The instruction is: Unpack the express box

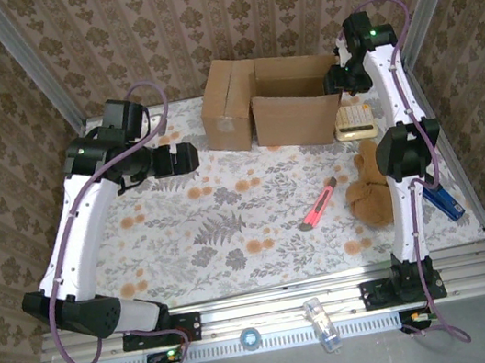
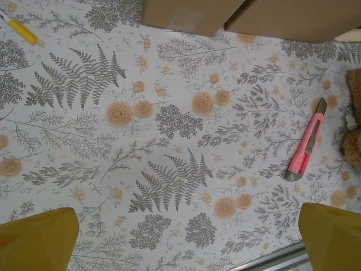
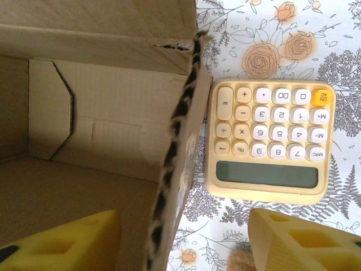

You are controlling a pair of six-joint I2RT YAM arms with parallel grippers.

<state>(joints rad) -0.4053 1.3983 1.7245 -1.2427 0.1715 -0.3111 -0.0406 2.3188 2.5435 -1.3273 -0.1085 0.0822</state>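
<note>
The open cardboard express box (image 1: pixel 285 100) stands at the back middle of the table, its flaps spread. My right gripper (image 1: pixel 343 79) hangs over the box's right wall, jaws open. In the right wrist view one yellow finger (image 3: pixel 62 243) is inside the box and the other outside, with the wall edge (image 3: pixel 175 169) between them and untouched. The inside of the box (image 3: pixel 84 130) looks bare where it shows. My left gripper (image 1: pixel 178 158) hovers left of the box, open and holding nothing (image 2: pixel 186 243); the box's front (image 2: pixel 248 17) runs along the top of its view.
A cream calculator (image 3: pixel 271 138) lies just right of the box (image 1: pixel 356 122). A brown plush toy (image 1: pixel 369 188) and a pink utility knife (image 1: pixel 319 205) lie at the front right. A blue object (image 1: pixel 446 201) sits at the right edge, a small bottle (image 1: pixel 322 322) on the front rail.
</note>
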